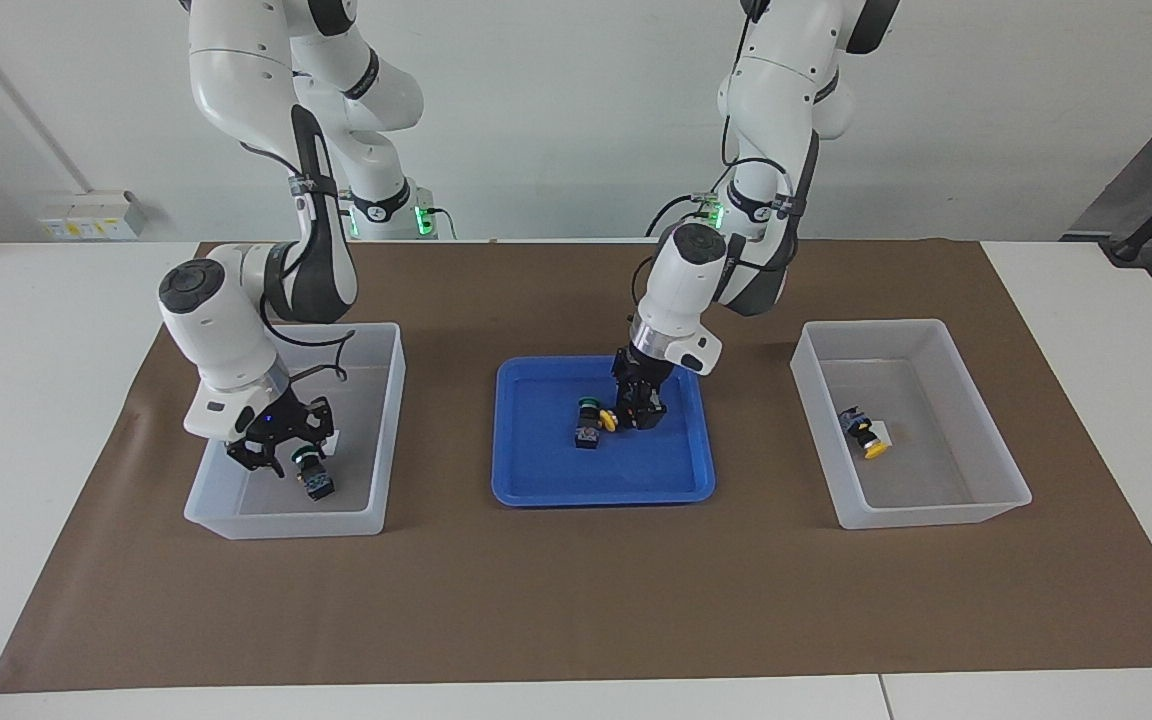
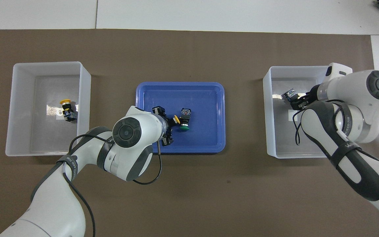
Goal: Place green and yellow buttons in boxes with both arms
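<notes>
Clock read from the robots' end, 12 = away from them.

1. Blue tray [image 2: 209, 98], mid worktop [image 1: 56, 330], on brown mat [image 1: 576, 600]. Holds 2 of the 4 buttons: tray yellow button [image 2: 176, 119] and, just beside it at 3 o'clock, tray green button [image 2: 184, 125].
2. Left tool [image 1: 639, 412]: down in the tray, tips at the tray yellow button. Spread or pinching: still spread; whether closing, can't tell.
3. Yellow box [image 2: 85, 98], 9 o'clock of tray. Boxed yellow button [image 2: 66, 108] lies on its side inside, nr the label.
4. Green box [image 2: 265, 108], 3 o'clock of tray. Boxed green button [image 1: 314, 478] sits low inside, right at the tips of the right tool [image 1: 281, 450]. Pinched or already let go: let go.
5. Progress, est.: approx half. 1 yellow placed, 1 green at or nr placement, 2 not yet out of the tray.
6. Risks, judged:
   - Tray pair so close that the left tool may nudge or drag the green one along w/ the yellow.
   - Mushroom cap is round, so an off-centre pinch could let it slip out.
   - Right tool's exit could clip the box wall or snag the button if the release isn't clean.
</notes>
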